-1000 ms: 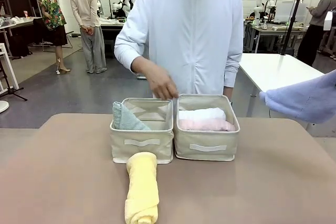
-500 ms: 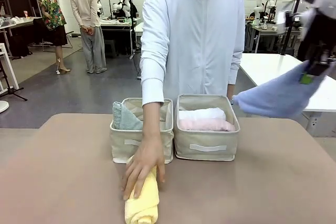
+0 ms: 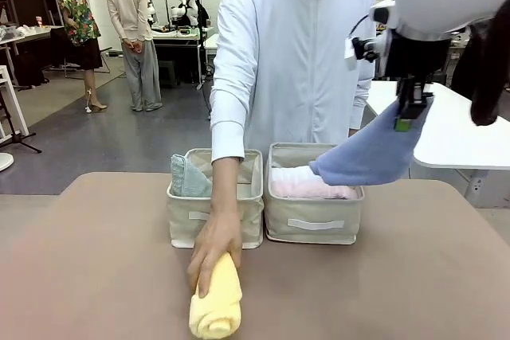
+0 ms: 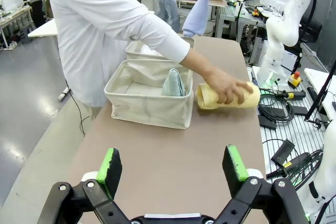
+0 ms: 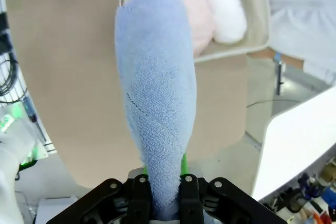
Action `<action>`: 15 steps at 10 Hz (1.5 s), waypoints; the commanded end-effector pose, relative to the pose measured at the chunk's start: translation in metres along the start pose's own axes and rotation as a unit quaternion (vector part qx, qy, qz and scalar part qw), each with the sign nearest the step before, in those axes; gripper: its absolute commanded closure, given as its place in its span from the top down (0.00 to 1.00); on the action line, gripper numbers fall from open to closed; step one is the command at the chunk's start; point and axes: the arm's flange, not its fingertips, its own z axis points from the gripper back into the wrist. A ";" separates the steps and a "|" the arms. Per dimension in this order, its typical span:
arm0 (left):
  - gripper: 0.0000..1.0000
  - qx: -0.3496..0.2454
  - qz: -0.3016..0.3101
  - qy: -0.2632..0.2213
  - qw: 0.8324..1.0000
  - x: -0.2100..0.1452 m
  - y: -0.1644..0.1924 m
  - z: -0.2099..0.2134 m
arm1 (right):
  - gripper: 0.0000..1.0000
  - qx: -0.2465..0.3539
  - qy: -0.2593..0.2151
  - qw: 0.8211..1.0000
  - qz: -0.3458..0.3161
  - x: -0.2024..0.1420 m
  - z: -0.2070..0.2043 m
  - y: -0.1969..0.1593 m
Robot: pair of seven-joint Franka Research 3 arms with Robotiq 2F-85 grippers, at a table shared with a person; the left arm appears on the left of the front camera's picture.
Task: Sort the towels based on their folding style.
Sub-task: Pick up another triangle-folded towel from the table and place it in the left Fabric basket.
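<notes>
Left of our right pincer (image 3: 404, 121), shut tight on the blue towel (image 3: 362, 157), the roll bin (image 3: 312, 228) now sits. We've swung in from off the worktop (image 3: 96, 260). Prob. wrong bin: the cone bin (image 3: 215, 216) lies just beyond it. Our left pincer (image 4: 170, 167): fully open, empty.

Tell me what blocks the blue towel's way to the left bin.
The person's forearm reaches across the left bin's right side to the yellow towel. It lies between that bin and the blue towel held in the right gripper.
</notes>
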 end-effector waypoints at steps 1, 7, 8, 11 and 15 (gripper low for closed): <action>1.00 0.000 0.003 0.010 1.000 0.000 -0.004 0.001 | 0.18 -0.008 0.046 0.999 -0.001 0.004 0.001 0.001; 1.00 0.000 0.003 0.010 1.000 0.000 -0.004 0.001 | 0.18 -0.112 -0.119 0.970 -0.182 -0.274 0.034 0.121; 1.00 0.000 0.003 0.010 1.000 0.000 -0.004 0.001 | 0.18 -0.110 -0.120 0.971 -0.175 -0.271 0.033 0.118; 1.00 0.000 0.003 0.010 1.000 0.000 -0.004 0.001 | 0.18 -0.103 -0.120 0.973 -0.168 -0.267 0.031 0.114; 1.00 0.000 0.003 0.010 1.000 0.000 -0.004 0.001 | 0.18 -0.092 -0.118 0.975 -0.167 -0.264 0.027 0.106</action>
